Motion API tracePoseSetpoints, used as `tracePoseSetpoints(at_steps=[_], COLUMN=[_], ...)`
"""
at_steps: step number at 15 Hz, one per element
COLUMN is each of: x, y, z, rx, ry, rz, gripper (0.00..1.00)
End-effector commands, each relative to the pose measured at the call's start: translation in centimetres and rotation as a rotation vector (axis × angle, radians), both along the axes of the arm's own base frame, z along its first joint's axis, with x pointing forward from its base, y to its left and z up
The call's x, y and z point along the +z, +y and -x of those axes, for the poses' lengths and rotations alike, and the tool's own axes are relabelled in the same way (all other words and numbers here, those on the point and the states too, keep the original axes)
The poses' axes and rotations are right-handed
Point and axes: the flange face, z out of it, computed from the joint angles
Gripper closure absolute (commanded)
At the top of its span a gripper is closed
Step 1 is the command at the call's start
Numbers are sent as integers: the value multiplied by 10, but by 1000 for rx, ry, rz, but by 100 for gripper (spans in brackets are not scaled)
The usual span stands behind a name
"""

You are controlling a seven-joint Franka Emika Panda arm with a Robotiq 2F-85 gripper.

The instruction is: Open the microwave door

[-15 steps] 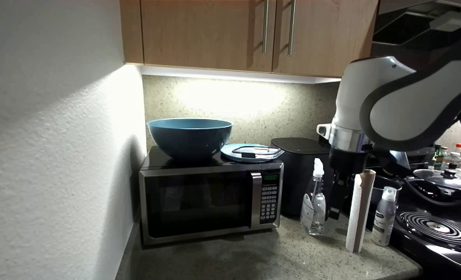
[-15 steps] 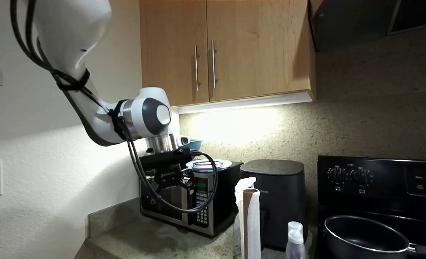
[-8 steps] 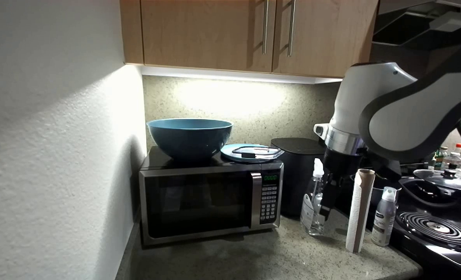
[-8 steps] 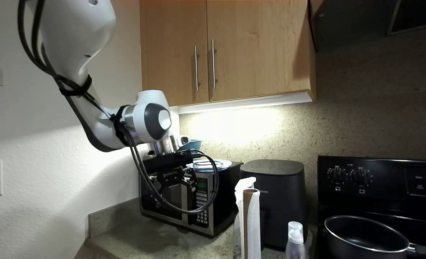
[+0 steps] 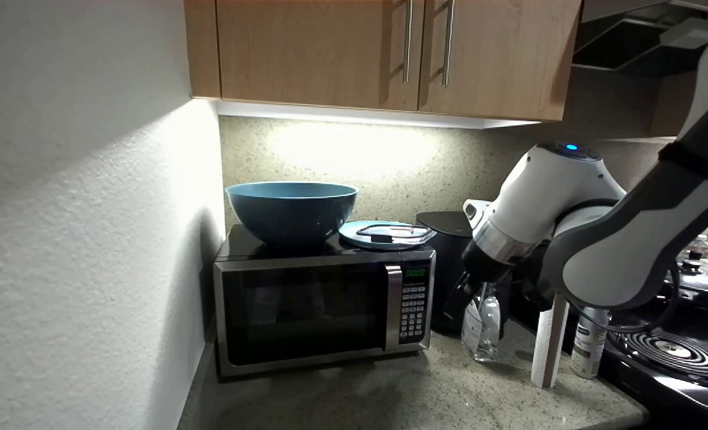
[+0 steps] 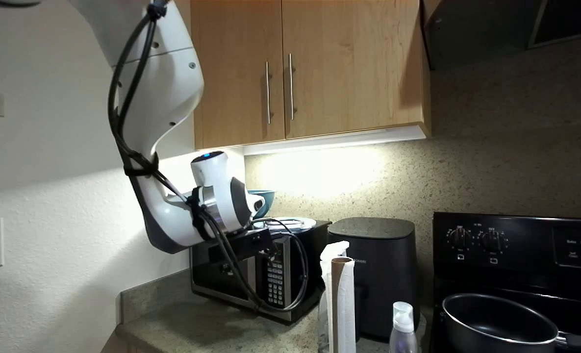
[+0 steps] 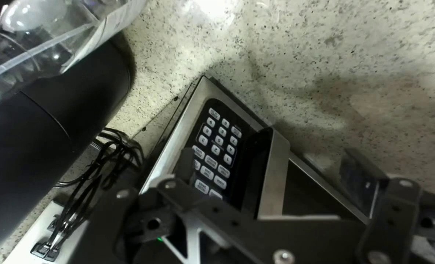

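The microwave door is shut, with dark glass in a steel frame; part of it shows in the other exterior view and in the wrist view. Its upright steel handle lies in the wrist view between my fingers, farther from the camera. My gripper is open with nothing between its fingertips. In an exterior view the gripper is tilted, right of the microwave's button panel and apart from the handle. In an exterior view the arm and cables hide most of the gripper.
A blue bowl and a plate sit on the microwave. A spray bottle, a paper towel roll and a spray can stand right of it. A black air fryer stands beside the microwave. A wall is at left.
The arm has come down and forward. The gripper has gone from pointing straight down to tilted, and has moved left toward the microwave in an exterior view. The door has not moved.
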Motion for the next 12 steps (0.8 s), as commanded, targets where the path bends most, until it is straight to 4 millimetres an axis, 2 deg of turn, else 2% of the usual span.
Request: tracePoseSetpoints(at_steps=[1, 2, 3, 9, 12], x=[-4, -6, -14, -30, -21], y=[0, -1, 6, 39, 39], z=[-4, -8, -9, -20, -39], rx=[6, 8, 30, 102, 127], ry=[2, 1, -7, -66, -172], rz=[11, 17, -3, -71, -84], gripper=[0, 0, 0, 0, 0])
